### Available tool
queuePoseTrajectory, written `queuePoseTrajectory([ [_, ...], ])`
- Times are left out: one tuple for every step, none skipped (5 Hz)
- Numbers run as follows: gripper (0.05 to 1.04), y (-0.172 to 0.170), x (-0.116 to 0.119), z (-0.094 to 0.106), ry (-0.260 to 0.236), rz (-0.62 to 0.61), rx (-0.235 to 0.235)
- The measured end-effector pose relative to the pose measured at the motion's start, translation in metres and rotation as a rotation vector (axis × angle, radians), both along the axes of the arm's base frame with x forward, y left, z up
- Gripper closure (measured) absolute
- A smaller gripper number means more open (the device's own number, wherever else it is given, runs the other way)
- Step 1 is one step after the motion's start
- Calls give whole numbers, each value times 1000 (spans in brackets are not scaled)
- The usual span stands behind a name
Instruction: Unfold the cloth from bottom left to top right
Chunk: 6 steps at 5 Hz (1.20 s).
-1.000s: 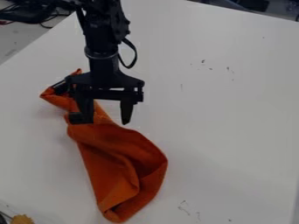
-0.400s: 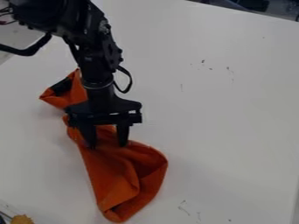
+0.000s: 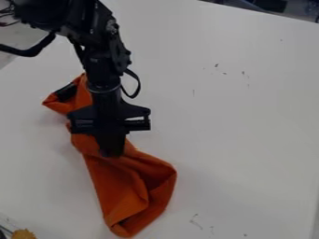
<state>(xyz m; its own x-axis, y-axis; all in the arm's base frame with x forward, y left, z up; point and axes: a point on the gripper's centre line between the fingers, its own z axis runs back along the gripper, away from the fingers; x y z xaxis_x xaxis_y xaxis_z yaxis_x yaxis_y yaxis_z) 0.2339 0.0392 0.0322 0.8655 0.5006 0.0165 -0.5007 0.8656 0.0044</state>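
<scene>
The cloth [image 3: 115, 186] reaches out on both sides of my pincer [image 3: 111, 153]: a smaller end goes up and to the left, behind and beside my wrist, in the upper left of the frame; the part between lies under my tips, left of the frame's middle; the broad end spreads down and to the right, into the lower middle. My fingers are together, clamped on a bit of the cloth at its narrower stretch, and they point down at it.

It is orange and bunched lengthwise, on a slant. At the left it has a pointed corner with a dark patch by it; next comes a narrow waist, in part behind me; then the wide end, with a fairly straight left edge, deep shaded folds inside, a rounded bulge at right and a blunt tip at the bottom.

My arm [image 3: 100, 42] comes in from the upper left, where cables [image 3: 9, 19] and a grey floor [image 3: 14, 33] show past the edge. A yellowish lumpy thing [image 3: 24, 234] sits at the lower left, cut by the frame. The bench [image 3: 237, 116] is pale, with small dark marks at upper right and lower right. Dark shapes [image 3: 271, 4] stand beyond it at the upper right.
</scene>
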Motion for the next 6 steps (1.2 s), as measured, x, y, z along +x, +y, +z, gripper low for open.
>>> queuePoseTrajectory([
  [1025, -1, 6, 8, -1, -21, 28],
  [1031, -3, 18, 21, -4, -54, 62],
  [1031, -15, 39, 40, -19, -120, 81],
  [1031, -33, 66, 41, 8, -218, 49],
  [1031, -54, 85, 33, 27, -303, 13],
  [1031, -84, 96, 22, 25, -364, -39],
])
